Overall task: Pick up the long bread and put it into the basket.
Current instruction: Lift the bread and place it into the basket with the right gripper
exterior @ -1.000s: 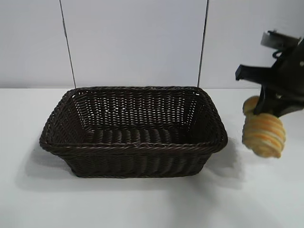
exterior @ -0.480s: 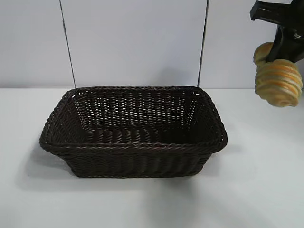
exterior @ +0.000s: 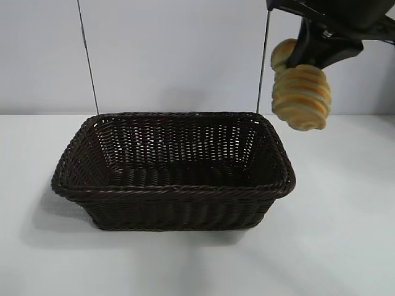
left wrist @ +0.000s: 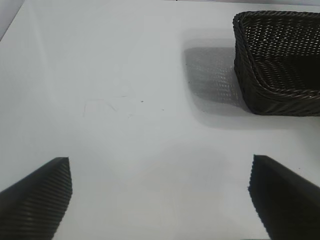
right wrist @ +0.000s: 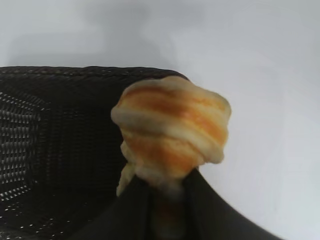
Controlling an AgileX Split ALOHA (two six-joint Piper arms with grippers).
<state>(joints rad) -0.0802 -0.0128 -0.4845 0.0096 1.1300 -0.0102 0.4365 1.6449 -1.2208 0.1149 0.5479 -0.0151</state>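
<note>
I am in the carrying step: my right gripper (exterior: 307, 54) is clamped on the long bread (exterior: 301, 95), holding it high in the air, well clear of the table (exterior: 345, 234). In the exterior view the loaf hangs above and just outside the basket's (exterior: 173, 188) right-hand rim, near its far corner, not yet over the open middle. My left gripper (left wrist: 160, 195) sits parked over bare table with its jaws spread wide and nothing between them; the basket lies off to one side of it.

The next move, as I judge it, calls for bringing the loaf inward until it is over the basket's floor, lowering it below the braided rim, and only then letting go. Released here it could catch the rim and tumble onto the table.

The bread is an oblong golden-yellow loaf with raised crosswise ridges, banded orange and pale cream. I grip it near one end, so most of its length sticks out past my fingers and droops downward. My right wrist view shows its ridged end bulging above my dark jaws, with the basket's woven wall behind it. It is far smaller than the basket, so there is plenty of room for it.
</note>
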